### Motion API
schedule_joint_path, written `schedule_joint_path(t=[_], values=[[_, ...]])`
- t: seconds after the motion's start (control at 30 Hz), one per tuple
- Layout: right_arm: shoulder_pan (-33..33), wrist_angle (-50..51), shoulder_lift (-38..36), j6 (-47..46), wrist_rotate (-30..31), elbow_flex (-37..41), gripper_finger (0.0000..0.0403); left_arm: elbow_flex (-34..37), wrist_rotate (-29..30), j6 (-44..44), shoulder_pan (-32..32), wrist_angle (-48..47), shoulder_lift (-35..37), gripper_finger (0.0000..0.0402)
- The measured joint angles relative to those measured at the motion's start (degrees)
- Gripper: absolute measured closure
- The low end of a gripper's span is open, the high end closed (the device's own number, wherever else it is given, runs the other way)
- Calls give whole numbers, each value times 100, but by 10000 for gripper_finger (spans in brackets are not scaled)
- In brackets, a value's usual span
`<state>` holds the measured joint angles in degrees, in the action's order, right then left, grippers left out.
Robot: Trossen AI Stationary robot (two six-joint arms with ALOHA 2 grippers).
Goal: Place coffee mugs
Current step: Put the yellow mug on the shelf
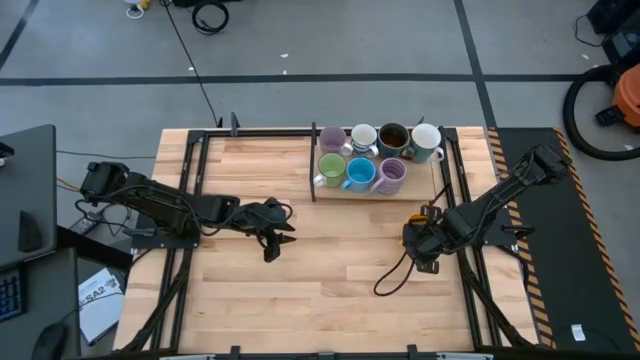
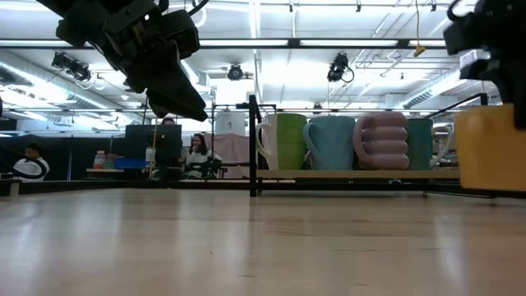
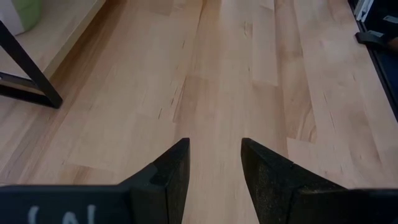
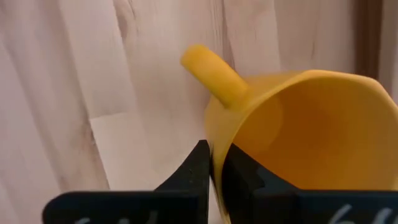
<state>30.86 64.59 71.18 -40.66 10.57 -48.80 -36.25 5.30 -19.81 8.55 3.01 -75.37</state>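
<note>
The yellow mug (image 4: 298, 130) is in my right gripper (image 4: 214, 149), right of the table's middle (image 1: 428, 213), and shows at the right edge of the low view (image 2: 489, 148). The other mugs stand on a low wooden rack (image 1: 316, 185) at the far edge. In the back row are the lilac (image 1: 333, 138), white (image 1: 363, 136), dark (image 1: 392, 135) and white (image 1: 427, 141) mugs. In front of them are the green (image 1: 331, 168), blue (image 1: 360, 175) and ribbed lavender (image 1: 391, 175) mugs. My left gripper (image 3: 214, 143) hangs open over bare table at centre-left (image 1: 271, 232), touching nothing. My right gripper pinches the yellow mug's wall at the rim (image 4: 217, 140), one finger inside the cup and one outside, just beside the handle (image 4: 214, 74). The fingers come from above, pointing down. The mug sits upright below them, its base (image 2: 489, 187) just above the tabletop.
The rack has a black metal frame with an upright post (image 2: 252, 144) at its left end, and its leg (image 3: 28, 71) shows in the left wrist view. A black cable (image 1: 392, 275) loops in the air near my right arm. The near half of the tabletop (image 1: 320, 300) is bare wood.
</note>
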Motion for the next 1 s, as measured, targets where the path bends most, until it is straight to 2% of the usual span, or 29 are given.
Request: schedule_joint_path(t=[0.47, 1.0], values=[[-1317, 1142, -4, 2036, 17, -1128, 370, 0, 0, 0, 1, 13, 0, 251], [-3022, 1568, -11, 3773, 243, -1178, 369, 0, 0, 0, -2, 15, 0, 251]])
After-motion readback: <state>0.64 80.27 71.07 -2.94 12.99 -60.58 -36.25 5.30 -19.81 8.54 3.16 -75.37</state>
